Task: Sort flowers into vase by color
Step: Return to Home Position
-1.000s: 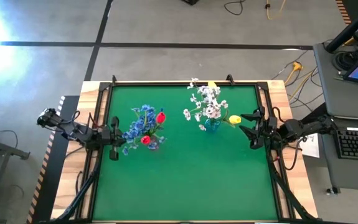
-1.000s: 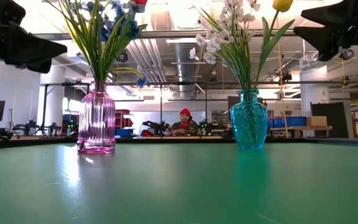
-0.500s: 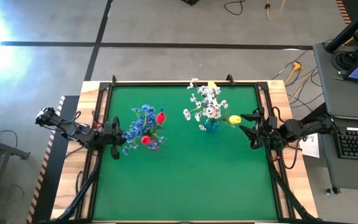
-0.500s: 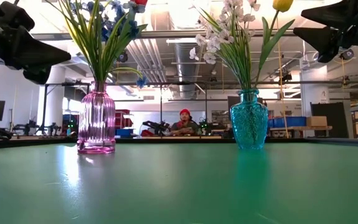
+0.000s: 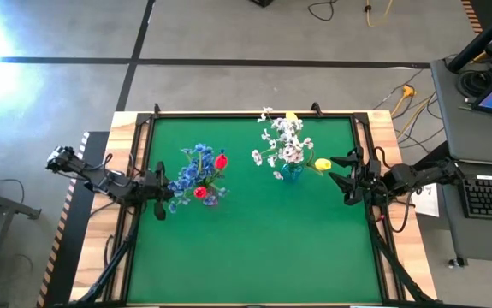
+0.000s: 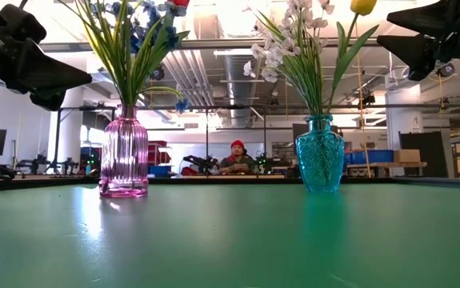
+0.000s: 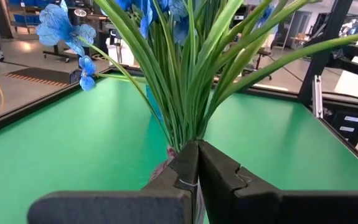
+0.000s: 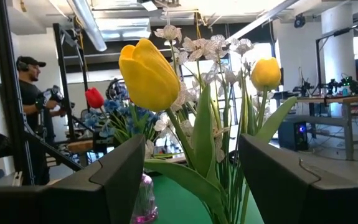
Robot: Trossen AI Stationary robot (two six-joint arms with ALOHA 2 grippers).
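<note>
A pink ribbed vase (image 6: 124,156) stands on the green mat, holding blue flowers (image 5: 190,171) and red tulip buds (image 5: 221,160). A teal vase (image 6: 320,154) to its right holds white flowers (image 5: 284,141) and yellow tulip buds (image 5: 323,164). My left gripper (image 5: 162,190) hovers shut at the table's left edge, its tips (image 7: 197,163) pointing level at the pink vase's stems and a little short of them. At the right edge my right gripper (image 5: 338,170) hovers open. It faces the yellow tulip (image 8: 149,74) with nothing between its fingers.
The green mat (image 5: 254,257) lies bare in front of both vases. A black frame (image 5: 228,114) edges the table. A desk with a keyboard (image 5: 489,197) stands to the right. A person (image 6: 236,158) sits in the room behind.
My left gripper has rolled about the line it points along, staying shut and in the same spot beside the pink vase. Vases and flowers have not moved.
</note>
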